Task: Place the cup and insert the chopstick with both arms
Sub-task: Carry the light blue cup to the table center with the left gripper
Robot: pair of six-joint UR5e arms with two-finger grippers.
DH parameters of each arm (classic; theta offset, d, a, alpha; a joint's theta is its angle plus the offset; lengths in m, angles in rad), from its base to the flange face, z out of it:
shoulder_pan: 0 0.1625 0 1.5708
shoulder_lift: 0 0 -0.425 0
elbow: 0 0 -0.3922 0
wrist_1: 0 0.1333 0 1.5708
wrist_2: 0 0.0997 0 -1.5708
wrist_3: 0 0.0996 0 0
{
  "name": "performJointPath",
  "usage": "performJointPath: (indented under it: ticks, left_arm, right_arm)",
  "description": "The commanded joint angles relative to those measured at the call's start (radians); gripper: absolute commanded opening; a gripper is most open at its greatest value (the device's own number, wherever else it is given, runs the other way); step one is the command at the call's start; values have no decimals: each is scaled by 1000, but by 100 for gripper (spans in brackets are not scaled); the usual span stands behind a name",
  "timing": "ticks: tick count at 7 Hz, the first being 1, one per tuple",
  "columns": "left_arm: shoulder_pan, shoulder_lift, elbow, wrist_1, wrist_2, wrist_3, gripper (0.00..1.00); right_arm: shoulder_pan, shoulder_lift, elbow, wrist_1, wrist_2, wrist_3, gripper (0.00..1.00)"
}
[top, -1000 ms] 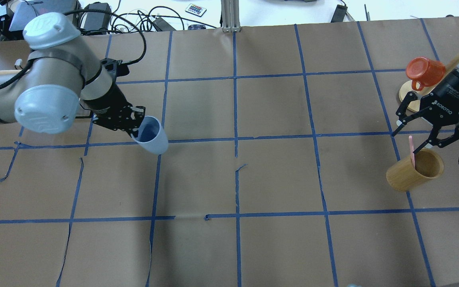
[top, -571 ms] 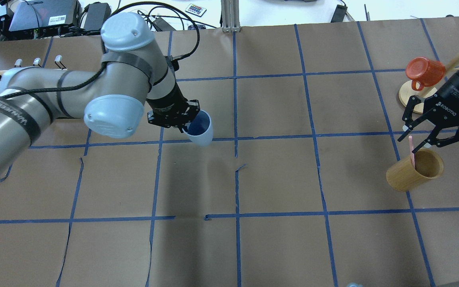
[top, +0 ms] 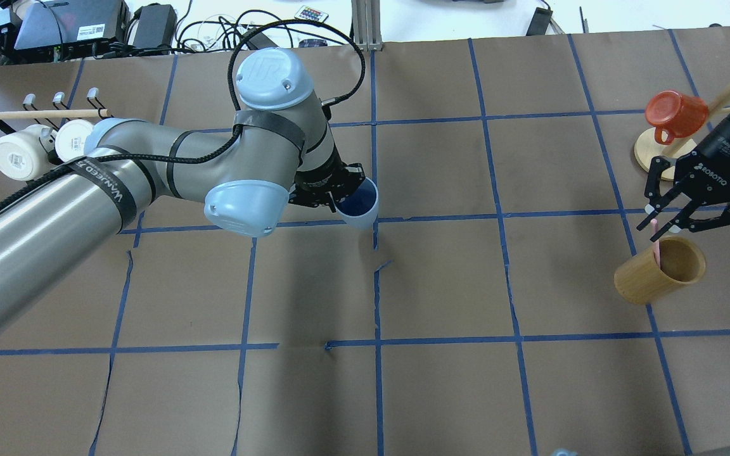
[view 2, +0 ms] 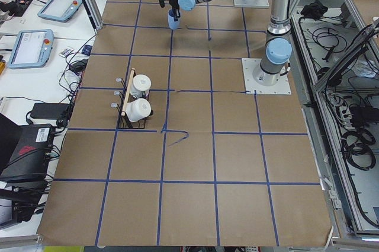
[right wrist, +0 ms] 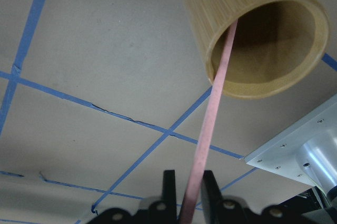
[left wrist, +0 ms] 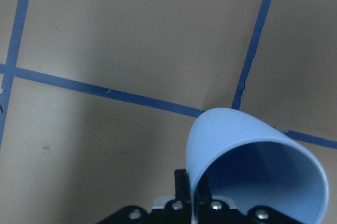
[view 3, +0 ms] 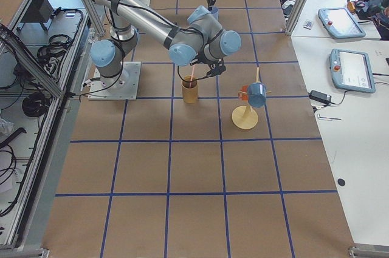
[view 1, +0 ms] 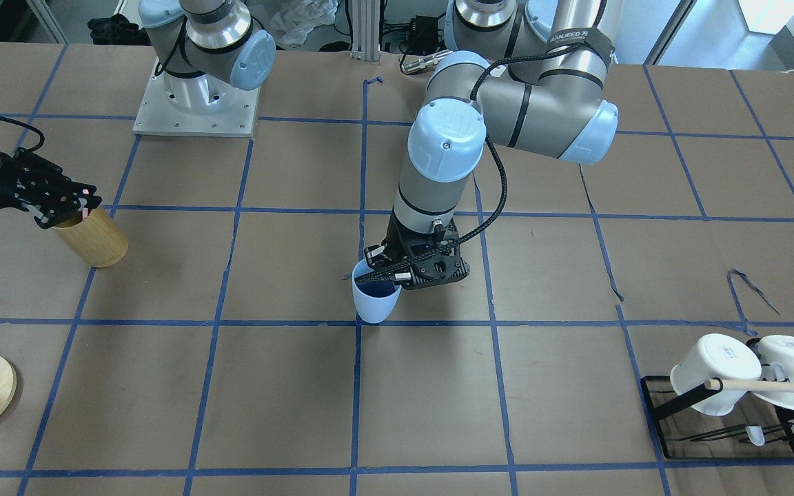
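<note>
The left claw (left wrist: 193, 186) is gripping the light blue cup (top: 360, 204) by its rim. One finger is reaching inside the wall and the other is pressing on the outside, so the claw is clamped on the cup. The cup is hanging just below and ahead of the fingertips, mouth up and tilting a little. It is sitting over a crossing of blue tape lines (view 1: 287, 322) near the middle of the table (top: 441, 392). Whether its base is touching the brown paper I cannot tell.

The right claw (top: 660, 227) is closing around the pink chopstick (right wrist: 213, 113) near its upper end, the two fingers (right wrist: 169, 187) still a little apart with the stick between them. From the claw the chopstick is running down at a slant into the bamboo holder (top: 656, 273), its lower part leaning against the inside of the holder's rim. The holder is standing upright on the table directly beneath the claw, its open mouth facing up toward the fingertips.

Just beyond the right claw, past its wrist, an orange mug (top: 675, 113) is hanging on a wooden mug tree (top: 649, 152) near the table's corner. Well apart from the left claw, back along its arm toward the table's end, two white cups (view 1: 714, 375) are hanging side by side on a wooden dowel (view 1: 776, 386) lying across a black rack (view 1: 673, 427).
</note>
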Motion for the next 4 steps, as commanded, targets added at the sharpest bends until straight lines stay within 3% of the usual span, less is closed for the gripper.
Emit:
performJointPath:
  ticks: [1, 4]
  left_arm:
    - [-9, -30, 0, 29, -3, 0, 0]
    - [-31, -48, 7, 31, -4, -14, 0]
  right_arm:
    - [-1, -4, -9, 23, 2, 2, 7]
    - [-55, -7, -82, 157, 2, 0, 7]
